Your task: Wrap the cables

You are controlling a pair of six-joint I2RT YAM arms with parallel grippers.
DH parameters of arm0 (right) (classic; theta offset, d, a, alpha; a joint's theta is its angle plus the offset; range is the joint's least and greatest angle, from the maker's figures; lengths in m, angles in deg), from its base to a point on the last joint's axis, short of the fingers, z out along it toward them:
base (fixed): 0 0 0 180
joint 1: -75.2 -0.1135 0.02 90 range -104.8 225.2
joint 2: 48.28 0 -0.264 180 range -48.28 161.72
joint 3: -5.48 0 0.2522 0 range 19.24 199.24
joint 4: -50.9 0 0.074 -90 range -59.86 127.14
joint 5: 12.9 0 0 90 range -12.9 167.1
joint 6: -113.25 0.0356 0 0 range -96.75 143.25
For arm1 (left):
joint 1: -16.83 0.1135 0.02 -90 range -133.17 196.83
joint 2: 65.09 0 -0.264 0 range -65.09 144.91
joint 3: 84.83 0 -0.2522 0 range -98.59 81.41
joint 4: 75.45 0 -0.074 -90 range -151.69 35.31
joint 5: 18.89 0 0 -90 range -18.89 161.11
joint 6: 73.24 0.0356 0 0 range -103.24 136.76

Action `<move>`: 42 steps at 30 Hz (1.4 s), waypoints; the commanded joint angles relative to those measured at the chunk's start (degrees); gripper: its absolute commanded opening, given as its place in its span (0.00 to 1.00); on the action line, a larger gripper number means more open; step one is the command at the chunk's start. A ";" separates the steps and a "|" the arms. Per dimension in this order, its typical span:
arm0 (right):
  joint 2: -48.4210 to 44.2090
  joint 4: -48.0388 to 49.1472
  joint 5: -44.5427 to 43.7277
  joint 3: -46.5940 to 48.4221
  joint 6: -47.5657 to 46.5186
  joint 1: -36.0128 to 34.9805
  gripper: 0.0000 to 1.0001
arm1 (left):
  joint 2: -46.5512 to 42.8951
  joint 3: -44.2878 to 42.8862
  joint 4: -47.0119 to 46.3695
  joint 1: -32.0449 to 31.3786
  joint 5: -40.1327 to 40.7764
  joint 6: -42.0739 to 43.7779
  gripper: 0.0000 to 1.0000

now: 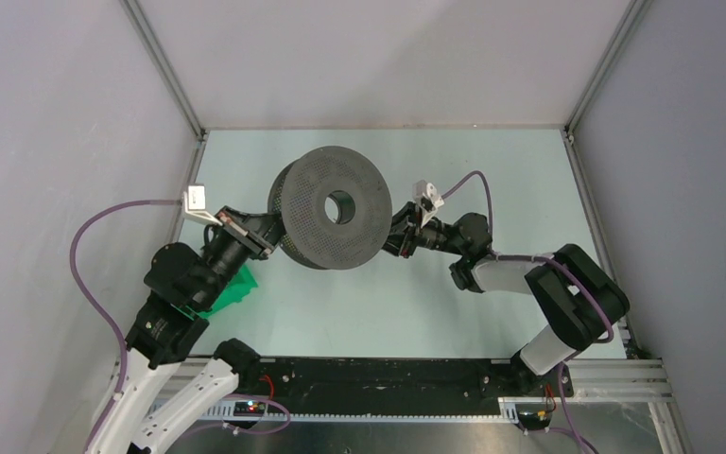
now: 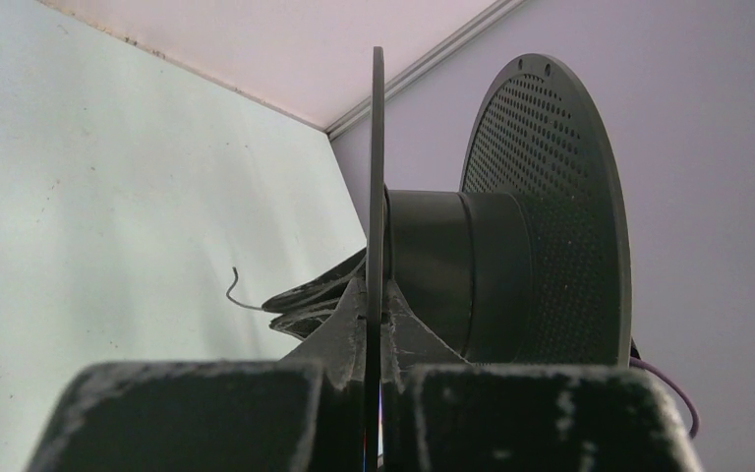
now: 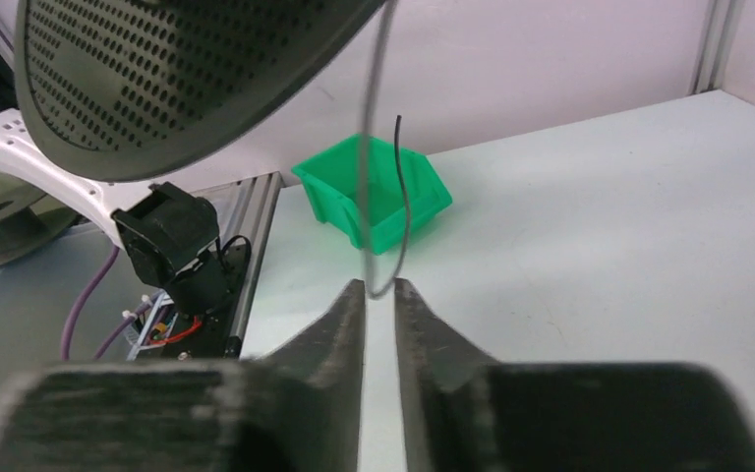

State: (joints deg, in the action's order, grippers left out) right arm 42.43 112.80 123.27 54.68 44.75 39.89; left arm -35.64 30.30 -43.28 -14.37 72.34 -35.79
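Note:
A dark grey perforated spool [image 1: 331, 208] hangs above the table between the two arms. My left gripper [image 1: 269, 236] is shut on the spool's thin near flange [image 2: 377, 177], with the fingertips [image 2: 354, 315] pinching it from both sides. A thin black cable end [image 2: 235, 293] curls out past the hub. In the right wrist view the cable [image 3: 404, 197] drops from under the spool [image 3: 157, 79] and loops back up. The bottom of that loop sits right at the tips of my right gripper [image 3: 380, 287], whose jaws stand a narrow gap apart. That right gripper [image 1: 399, 236] is beside the spool's right edge.
A green bin [image 1: 232, 293] sits on the table under the left arm, also seen behind the cable [image 3: 374, 202]. Thick mauve robot cables [image 1: 85, 246] arc off both arms. Grey walls with aluminium frame posts enclose the table on three sides.

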 commanded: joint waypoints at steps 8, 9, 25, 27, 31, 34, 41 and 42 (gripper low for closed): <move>-5.12 3.58 4.55 -0.42 14.28 -0.52 0.00 | 0.07 -2.35 -7.81 0.40 2.28 0.93 0.00; -6.76 3.38 5.86 -1.02 15.51 -1.20 0.00 | 0.25 -2.51 -7.88 0.37 2.57 1.79 0.00; -19.07 -14.05 6.02 -2.75 9.85 -9.32 0.00 | -0.13 -0.22 -12.84 0.40 3.00 5.51 0.00; -19.77 -13.70 5.21 -2.75 10.63 -9.64 0.00 | -0.41 0.36 -13.78 0.37 2.71 5.68 0.00; -19.59 -8.45 4.44 -2.36 14.80 -11.42 0.00 | -1.10 2.21 -16.04 0.40 2.99 5.21 0.00; -17.88 -5.84 0.25 -1.04 19.18 -12.15 0.00 | -0.96 3.24 -17.68 0.40 2.24 3.44 0.00; -11.64 1.66 -10.01 2.64 28.66 -13.46 0.00 | -1.04 6.13 -22.85 0.41 1.59 -0.84 0.00; -11.10 2.03 -11.17 2.98 29.33 -13.80 0.00 | -1.30 7.08 -23.70 0.43 1.80 -1.21 0.00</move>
State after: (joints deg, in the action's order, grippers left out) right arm 28.99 107.84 119.62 53.98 67.37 26.91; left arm -35.88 36.55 -56.24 -14.37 73.98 -33.00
